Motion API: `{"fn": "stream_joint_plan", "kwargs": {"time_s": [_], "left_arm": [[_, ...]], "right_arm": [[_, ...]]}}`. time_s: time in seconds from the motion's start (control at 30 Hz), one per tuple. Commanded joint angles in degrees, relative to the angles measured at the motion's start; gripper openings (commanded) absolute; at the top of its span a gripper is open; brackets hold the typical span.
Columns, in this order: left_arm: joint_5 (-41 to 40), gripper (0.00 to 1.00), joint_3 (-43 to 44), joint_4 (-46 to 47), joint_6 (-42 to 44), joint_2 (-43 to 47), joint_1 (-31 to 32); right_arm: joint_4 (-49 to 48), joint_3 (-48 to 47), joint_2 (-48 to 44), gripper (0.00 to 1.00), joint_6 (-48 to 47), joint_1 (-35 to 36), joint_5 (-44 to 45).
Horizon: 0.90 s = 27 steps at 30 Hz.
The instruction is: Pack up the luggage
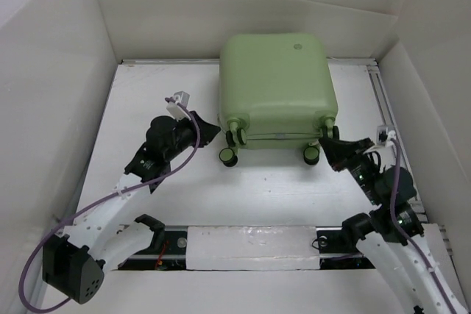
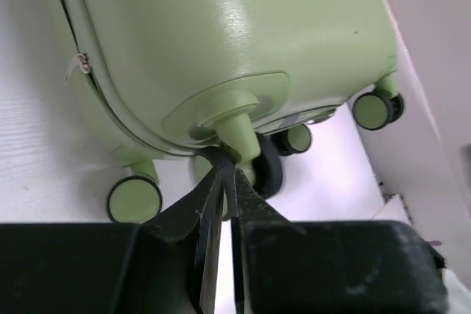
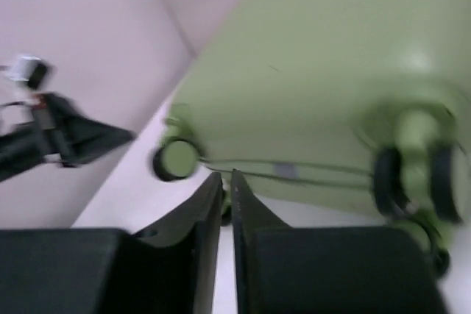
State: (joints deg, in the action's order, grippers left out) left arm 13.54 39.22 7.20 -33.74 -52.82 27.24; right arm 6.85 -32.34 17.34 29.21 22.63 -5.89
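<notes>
The luggage (image 1: pixel 276 86) is lying flat and closed at the far middle of the bench (image 1: pixel 162 182), wheels pointing toward the arms. The left gripper (image 2: pixel 224 176), jaws pressed together, is sitting right at the left wheel stem (image 2: pixel 237 131); the right gripper (image 1: pixel 327 140), jaws likewise pressed together, is hovering just beside the right wheel (image 1: pixel 312 154); both are lying about equally near.

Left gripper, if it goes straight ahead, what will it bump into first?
Most likely the wheel post of the pale green hard-shell suitcase: the left gripper, shut, points right at it, almost touching.
</notes>
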Motion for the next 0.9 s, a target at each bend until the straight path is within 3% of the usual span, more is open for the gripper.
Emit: {"fn": "stream_joint_plan", "kwargs": {"time_s": [0.0,0.03,0.07,0.13,0.27,0.37,0.43,0.53,0.87], "left_arm": [[2.6,0.06,0.6,-0.2,0.3,2.1,-0.2],[3.3,0.16,0.6,-0.2,1.1,2.1,-0.2],[4.2,0.36,0.6,-0.2,1.1,2.8,-0.2],[5.4,0.46,0.1,-0.2,1.7,3.5,-0.2],[5.5,0.63,-0.5,0.4,2.7,0.8,2.8],[-8.1,0.71,2.9,-1.4,3.9,-2.8,14.6],[-18.0,0.72,5.2,-3.2,3.9,-5.5,21.5],[-21.8,0.78,6.6,-3.8,3.4,-6.1,22.4],[-30.0,0.80,9.1,-8.1,3.4,-9.0,22.4]], "right_arm": [[8.9,10.2,-4.3,0.13,6.2,0.3,12.8],[11.3,11.4,-7.8,0.13,8.0,0.3,14.2],[11.3,12.5,-9.3,0.12,9.6,0.3,14.2],[10.6,14.7,-12.2,0.13,12.2,0.3,14.1],[7.8,17.3,-9.9,0.26,14.1,0.3,15.6],[4.1,19.1,-5.5,0.41,13.4,0.3,19.6],[0.8,19.2,-0.8,0.44,13.4,0.3,20.5],[-6.6,19.2,4.0,0.47,10.9,0.3,17.6],[-20.6,18.5,17.6,0.52,6.7,-0.2,23.5]]}}
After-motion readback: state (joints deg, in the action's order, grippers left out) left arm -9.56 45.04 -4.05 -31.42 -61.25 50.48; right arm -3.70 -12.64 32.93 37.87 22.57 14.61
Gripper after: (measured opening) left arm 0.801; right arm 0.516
